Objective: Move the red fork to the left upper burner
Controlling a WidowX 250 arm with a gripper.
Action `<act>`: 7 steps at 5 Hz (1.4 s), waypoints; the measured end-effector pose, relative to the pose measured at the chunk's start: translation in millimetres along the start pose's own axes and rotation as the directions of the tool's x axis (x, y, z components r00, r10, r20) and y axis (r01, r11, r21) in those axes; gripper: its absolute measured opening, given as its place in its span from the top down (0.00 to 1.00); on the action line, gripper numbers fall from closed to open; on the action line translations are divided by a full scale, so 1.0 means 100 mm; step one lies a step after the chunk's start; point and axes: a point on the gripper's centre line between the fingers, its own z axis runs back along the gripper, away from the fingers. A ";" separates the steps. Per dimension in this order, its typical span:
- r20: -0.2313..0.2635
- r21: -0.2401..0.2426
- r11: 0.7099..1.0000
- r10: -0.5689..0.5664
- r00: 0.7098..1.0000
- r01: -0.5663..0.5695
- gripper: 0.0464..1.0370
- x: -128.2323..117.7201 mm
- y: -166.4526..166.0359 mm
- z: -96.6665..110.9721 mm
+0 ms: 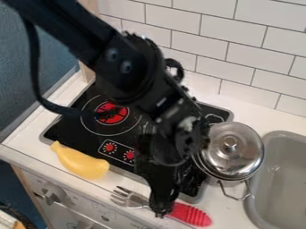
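Red-handled fork (190, 214) at the tip of the claw (160, 209), tines and handle either side; opening, grip unclear.

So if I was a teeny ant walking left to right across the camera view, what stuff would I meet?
Yellow, rounded thing → fork with the red handle → silver pot with a lid → grey sink.
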 end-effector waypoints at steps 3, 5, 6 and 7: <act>-0.010 0.089 0.994 -0.069 0.998 0.069 0.04 -0.09 0.10 -0.02; -0.037 0.139 0.987 -0.082 0.996 0.086 0.04 -0.14 0.15 -0.16; -0.059 0.151 0.987 -0.048 0.997 0.057 0.04 -0.14 0.16 -0.19; -0.058 0.132 0.990 -0.039 0.998 0.046 0.06 -0.12 0.17 -0.20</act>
